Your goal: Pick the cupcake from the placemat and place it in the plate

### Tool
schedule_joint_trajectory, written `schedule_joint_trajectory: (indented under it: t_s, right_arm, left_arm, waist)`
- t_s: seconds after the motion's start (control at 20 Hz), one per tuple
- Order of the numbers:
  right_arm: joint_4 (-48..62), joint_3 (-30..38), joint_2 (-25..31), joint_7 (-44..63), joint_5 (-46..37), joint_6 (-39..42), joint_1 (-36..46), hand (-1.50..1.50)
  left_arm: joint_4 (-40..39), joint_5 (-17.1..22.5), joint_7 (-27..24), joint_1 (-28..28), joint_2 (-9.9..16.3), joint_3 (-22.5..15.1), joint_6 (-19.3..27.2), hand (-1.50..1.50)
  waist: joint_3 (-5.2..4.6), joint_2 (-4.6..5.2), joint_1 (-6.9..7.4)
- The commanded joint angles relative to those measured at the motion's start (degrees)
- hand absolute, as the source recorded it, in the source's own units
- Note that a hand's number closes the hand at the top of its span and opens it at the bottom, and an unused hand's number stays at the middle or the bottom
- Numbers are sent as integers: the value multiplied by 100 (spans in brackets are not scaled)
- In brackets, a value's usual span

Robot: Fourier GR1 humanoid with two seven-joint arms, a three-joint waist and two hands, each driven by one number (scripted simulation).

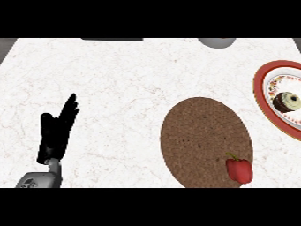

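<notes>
Cupcake (287,102) sat on the red-rimmed plate (265,84) at the 3 o'clock edge of the white marble bench (114,75). The brown oval placemat (201,137) lay toward 5 o'clock and carried only a red bell pepper (239,170) (near its lower right rim). The left hand (56,132) rested at 8 o'clock, fingers straight and wide, holding nothing. A grey round object (216,42) showed partly at 1 o'clock.
</notes>
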State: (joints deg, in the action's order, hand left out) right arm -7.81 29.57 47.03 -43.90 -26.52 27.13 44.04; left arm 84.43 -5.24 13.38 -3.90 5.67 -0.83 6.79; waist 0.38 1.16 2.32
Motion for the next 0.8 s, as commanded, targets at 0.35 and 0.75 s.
schedule_joint_trajectory:
  t_s: [0.35, 0.75]
  right_arm:
    - [-256, -66, -284, -1054, 165, 805, -510, -150]
    - [-292, -214, -200, -978, 84, 200, -724, -150]
  left_arm:
    - [-65, -212, -36, 11, -295, -221, 240, 0]
    - [-161, -110, -190, -51, -147, -73, 84, 0]
  waist:
    - [3, -3, -28]
    - [1, 9, 10]
